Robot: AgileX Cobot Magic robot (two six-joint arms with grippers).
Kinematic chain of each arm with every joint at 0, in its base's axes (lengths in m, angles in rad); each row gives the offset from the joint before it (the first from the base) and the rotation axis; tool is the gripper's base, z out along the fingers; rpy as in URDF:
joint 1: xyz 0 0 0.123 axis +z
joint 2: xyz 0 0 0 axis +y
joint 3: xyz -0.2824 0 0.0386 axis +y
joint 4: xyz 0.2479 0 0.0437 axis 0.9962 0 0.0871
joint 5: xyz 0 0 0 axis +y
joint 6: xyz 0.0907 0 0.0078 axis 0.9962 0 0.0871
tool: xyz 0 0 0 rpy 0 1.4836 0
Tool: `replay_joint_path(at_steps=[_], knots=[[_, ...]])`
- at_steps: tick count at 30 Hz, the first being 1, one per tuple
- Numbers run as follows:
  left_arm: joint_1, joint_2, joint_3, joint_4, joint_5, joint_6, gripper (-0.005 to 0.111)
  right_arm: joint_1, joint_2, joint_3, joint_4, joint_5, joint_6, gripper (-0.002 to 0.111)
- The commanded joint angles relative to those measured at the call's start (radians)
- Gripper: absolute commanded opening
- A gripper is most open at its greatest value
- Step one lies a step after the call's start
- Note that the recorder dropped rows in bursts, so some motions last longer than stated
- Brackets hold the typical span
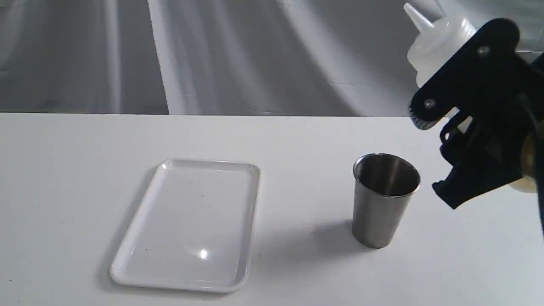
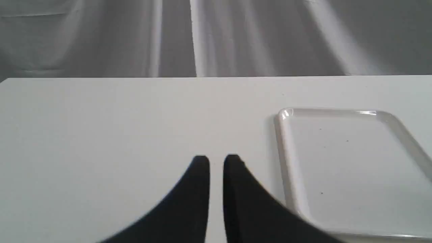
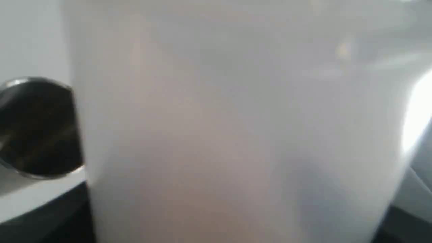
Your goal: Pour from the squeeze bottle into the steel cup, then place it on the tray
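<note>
The squeeze bottle (image 1: 437, 46) is up off the bench (image 1: 297, 140), held in the right hand (image 1: 450, 91) at the far right of the exterior view. The black fingers are clamped across its translucent white body. It leans, with the thin nozzle pointing up and toward the left, and it hangs higher than the steel cup (image 1: 384, 199) and a little to the right of it. The bottle's lower end is hidden behind the hand.

The cup stands upright on the bench with its mouth open to the top. The white tray (image 1: 187, 216) lies flat, well apart from it on the left, with nothing on it.

In the right wrist view the bottle (image 3: 236, 128) fills nearly everything as a pale blur, and the dark mouth of the cup (image 3: 37, 128) shows at one edge.

The left hand (image 2: 216, 162) hovers well above the bench. Its fingers (image 2: 199, 189) are drawn nearly together, with only a slit between them and nothing in it.

A grey curtain (image 1: 212, 55) hangs behind the bench.
</note>
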Motion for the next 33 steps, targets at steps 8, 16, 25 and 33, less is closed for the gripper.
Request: replay_joint_path(at_steps=[8,16,25,33], knots=[[-0.005,-0.003,0.004,0.0,-0.007,-0.005,0.008,-0.1,0.138,-0.006,-0.011,0.093,0.162,0.0],[-0.005,-0.003,0.004,0.0,-0.007,-0.003,0.008,-0.129,0.192,-0.006,-0.096,0.125,0.178,0.0],[-0.005,-0.003,0.004,0.0,-0.007,-0.005,0.008,-0.168,0.319,-0.006,-0.129,0.176,0.078,0.0],[-0.005,-0.003,0.004,0.0,-0.007,-0.005,0.008,-0.189,0.338,-0.006,-0.242,0.181,0.044,0.0]])
